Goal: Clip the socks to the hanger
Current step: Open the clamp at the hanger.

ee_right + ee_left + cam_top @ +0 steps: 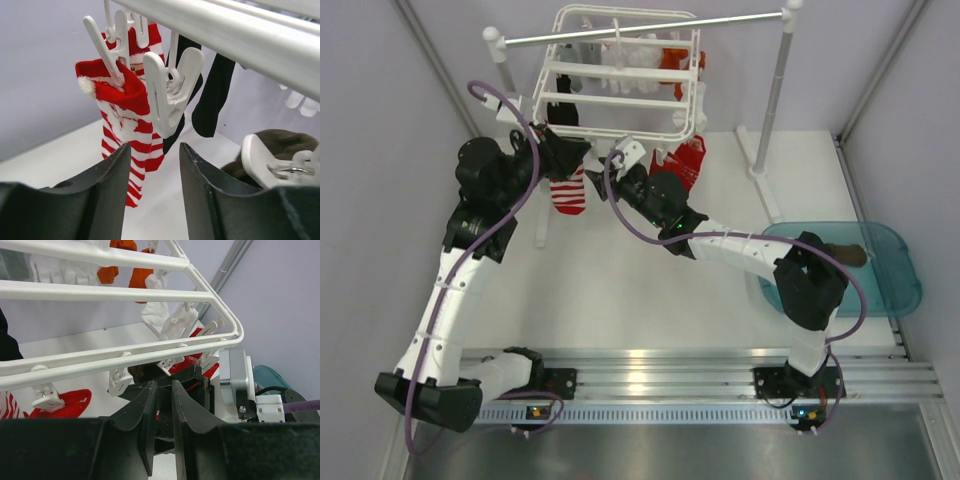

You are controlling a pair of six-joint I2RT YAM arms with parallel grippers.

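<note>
The white hanger (620,100) hangs from the rail, and its frame (150,347) crosses the left wrist view above my fingers. A red patterned sock (689,160) hangs at its near right corner. A dark brown sock (282,142) hangs in a clip (260,157) just right of my right gripper (155,150). That gripper (625,160) is open and empty, right below an empty white clip (170,95). My left gripper (570,150) is at the hanger's near left edge. Its jaws (164,385) stand a narrow gap apart with nothing between them.
A red-and-white striped sock (568,190) hangs at the near left and shows in the right wrist view (125,125). A black sock (212,95) hangs behind it. Orange socks (107,272) and white socks hang at the back. A blue tray (895,270) at the right holds a dark sock (847,255).
</note>
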